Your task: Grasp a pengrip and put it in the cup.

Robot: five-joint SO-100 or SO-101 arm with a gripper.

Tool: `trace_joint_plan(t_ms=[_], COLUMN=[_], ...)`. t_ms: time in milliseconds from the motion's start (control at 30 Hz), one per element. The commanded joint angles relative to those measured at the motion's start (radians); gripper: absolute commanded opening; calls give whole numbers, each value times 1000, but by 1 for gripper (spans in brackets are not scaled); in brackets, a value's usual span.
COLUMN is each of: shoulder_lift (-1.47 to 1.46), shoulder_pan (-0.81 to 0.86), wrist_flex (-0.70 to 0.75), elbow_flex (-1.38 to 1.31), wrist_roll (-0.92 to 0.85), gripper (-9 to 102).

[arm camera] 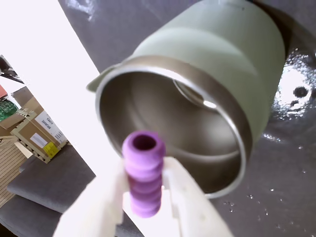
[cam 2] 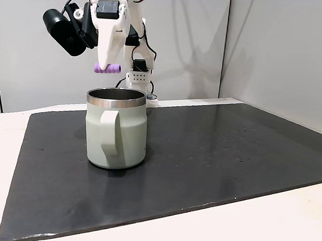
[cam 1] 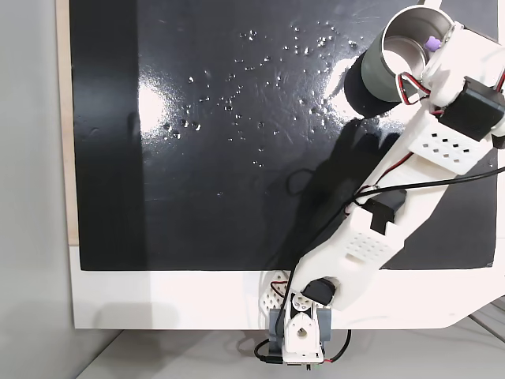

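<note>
A white tabletop (cam 1: 158,300) carries a large glossy black mat (cam 1: 237,158) that covers most of it, leaving a pale strip along the near edge in a fixed view (cam 2: 253,224). The mat bears scattered small shiny specks. The cup (cam 2: 116,131) stands upright on the mat, handle toward the camera. The arm's base (cam 1: 298,335) is clamped at the tabletop's edge.
</note>
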Motion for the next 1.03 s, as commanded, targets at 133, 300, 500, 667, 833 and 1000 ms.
trace_joint_plan(t_ms=[133, 300, 500, 667, 833, 1000], shoulder_lift=[-44, -71, -91, -92, -92, -92], shoulder_pan=[-29, -43, -48, -48, -44, -46], wrist_flex=[9, -6, -5, 11, 14, 18], elbow_flex=[-130, -135, -141, -144, -155, -167], wrist_roll=[-12, -23, -34, -35, -35, -35], gripper=[0, 0, 10, 21, 21, 21])
